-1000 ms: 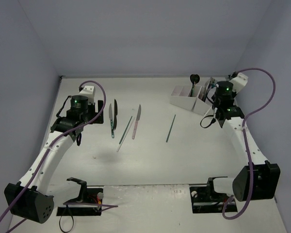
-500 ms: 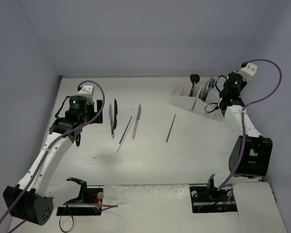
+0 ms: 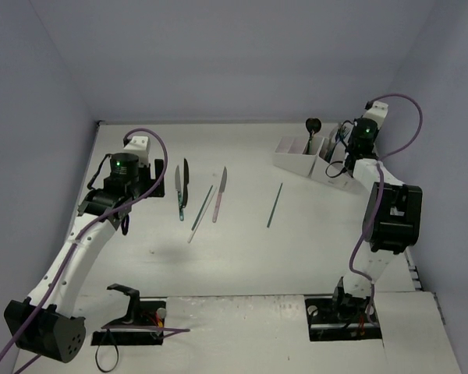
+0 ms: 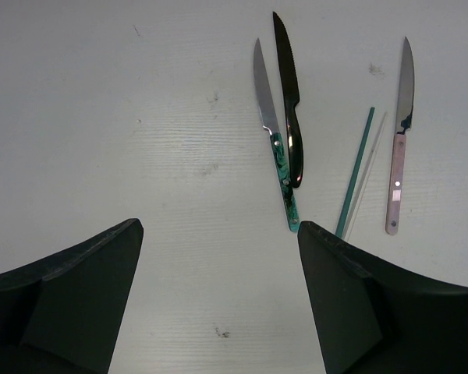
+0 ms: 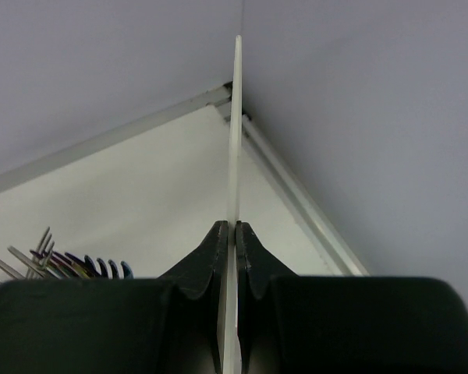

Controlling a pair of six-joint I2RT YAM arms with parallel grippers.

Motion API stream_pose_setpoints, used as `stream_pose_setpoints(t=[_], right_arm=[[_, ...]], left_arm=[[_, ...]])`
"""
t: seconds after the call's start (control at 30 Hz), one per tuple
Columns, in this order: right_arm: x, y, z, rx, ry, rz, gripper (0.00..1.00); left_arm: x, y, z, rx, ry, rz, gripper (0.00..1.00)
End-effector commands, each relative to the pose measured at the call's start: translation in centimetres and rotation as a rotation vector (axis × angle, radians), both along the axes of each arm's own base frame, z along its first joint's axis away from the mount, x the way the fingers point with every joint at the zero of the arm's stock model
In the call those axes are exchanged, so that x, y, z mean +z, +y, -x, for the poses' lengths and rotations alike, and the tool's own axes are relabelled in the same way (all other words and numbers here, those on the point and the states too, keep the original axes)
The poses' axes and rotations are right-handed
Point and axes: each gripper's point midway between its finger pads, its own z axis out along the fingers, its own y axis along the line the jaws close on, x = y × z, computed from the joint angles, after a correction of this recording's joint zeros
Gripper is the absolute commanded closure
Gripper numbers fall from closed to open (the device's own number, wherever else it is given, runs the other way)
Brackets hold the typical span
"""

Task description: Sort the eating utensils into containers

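Six utensils (image 3: 218,195) lie unsorted; the right gripper (image 5: 235,227), clamped on a thin white piece (image 5: 237,117) at the far-right containers (image 3: 296,164), probably must drop it; the left gripper (image 4: 218,226) gapes.

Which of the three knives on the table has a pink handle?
The pink-handled knife lying alone right of the teal stick; the green-handled knife and black knife lie side by side.

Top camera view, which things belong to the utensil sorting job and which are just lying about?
Job: green-handled knife, black knife, pink-handled knife, teal stick, clear stick, second teal stick, white containers, thin white strip in right end effector.

Just lying about: only the purple cables.
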Motion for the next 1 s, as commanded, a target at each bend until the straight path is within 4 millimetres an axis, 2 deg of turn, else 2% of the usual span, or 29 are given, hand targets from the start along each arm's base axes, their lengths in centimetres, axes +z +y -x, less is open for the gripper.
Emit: stream_pose_setpoints(t=[0.0,0.13,0.27,0.33,0.4,0.47,0.53,0.6,0.67,0.77,0.87,0.9,0.93,0.97], right_arm=[[1.6,0.6,-1.9,0.077,-0.089,0.005,1.0],[-0.6,1.4,-1.6,0.107,-0.061,-0.026,1.0],[-1.2,1.9,-1.2,0.121,-0.055,-0.044,1.0],[-1.5,2.3,-1.0,0.126,-0.053,-0.058,0.95],[-1.4,2.6,-0.6,0.13,-0.058,-0.07,0.85],[-1.0,3.1,-0.3,0.137,-0.064,-0.072,0.74],[0.7,3.6,0.4,0.133,-0.088,-0.065,0.63],[2.1,4.3,1.1,0.132,-0.085,-0.066,0.58],[4.9,4.7,1.7,0.116,-0.122,-0.056,0.56],[7.5,6.9,3.6,0.109,-0.107,-0.086,0.53],[8.5,10.3,5.3,0.154,-0.07,-0.143,0.49],[8.0,11.5,6.0,0.17,-0.041,-0.171,0.48],[7.1,11.8,6.4,0.173,-0.006,-0.195,0.48],[5.9,13.2,7.0,0.197,0.037,-0.228,0.48]], left_arm=[[1.6,0.4,-0.7,0.019,-0.065,0.004,0.22],[1.5,0.3,-0.7,0.017,-0.061,0.003,0.22],[1.7,0.3,-0.7,0.014,-0.064,0.01,0.22],[1.7,0.3,-0.6,0.015,-0.064,0.011,0.22],[1.8,0.2,-0.6,0.012,-0.066,0.014,0.22],[1.8,0.1,-0.6,0.01,-0.067,0.017,0.22],[1.8,0.1,-0.5,0.01,-0.069,0.02,0.22],[2.0,0.1,-0.4,0.01,-0.074,0.023,0.22],[2.0,0.2,-0.4,0.011,-0.075,0.023,0.22],[2.2,0.1,-0.3,0.01,-0.08,0.029,0.22],[2.4,0.1,-0.2,0.008,-0.085,0.033,0.22],[2.4,0.0,-0.2,0.008,-0.085,0.035,0.22],[2.4,0.0,-0.2,0.007,-0.085,0.037,0.22],[2.4,0.0,-0.2,0.005,-0.085,0.039,0.22]])
